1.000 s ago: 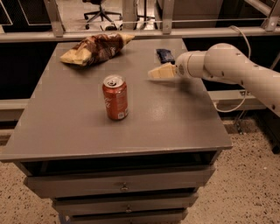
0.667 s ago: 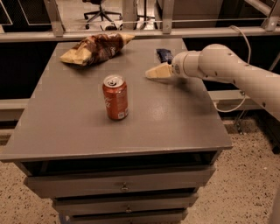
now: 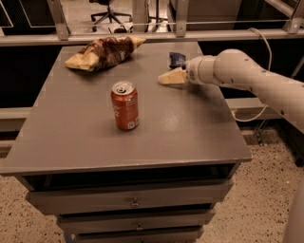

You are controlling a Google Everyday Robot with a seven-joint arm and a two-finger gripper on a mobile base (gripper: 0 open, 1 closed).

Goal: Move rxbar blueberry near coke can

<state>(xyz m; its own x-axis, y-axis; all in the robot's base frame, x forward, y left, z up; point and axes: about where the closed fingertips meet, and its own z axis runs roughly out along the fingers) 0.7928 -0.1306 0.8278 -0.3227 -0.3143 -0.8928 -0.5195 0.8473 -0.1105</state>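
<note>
The blue bar (image 3: 176, 59) lies flat near the counter's (image 3: 71, 137) far edge, at about 1 o'clock from the can (image 3: 125, 105) and well apart from it. The gripper (image 3: 170, 78) hovers low, just on the near side of the bar, which sits at 1 to 2 o'clock from its tip. Whether the jaws are open cannot be told; they hold nothing visible. The bar looks small, dark and glossy, its long axis seemingly running 12 to 6.

Grey drawer cabinet (image 3: 95, 201) on speckled floor (image 3: 266, 199), metal railing (image 3: 228, 35) and office chair (image 3: 107, 10) behind.
</note>
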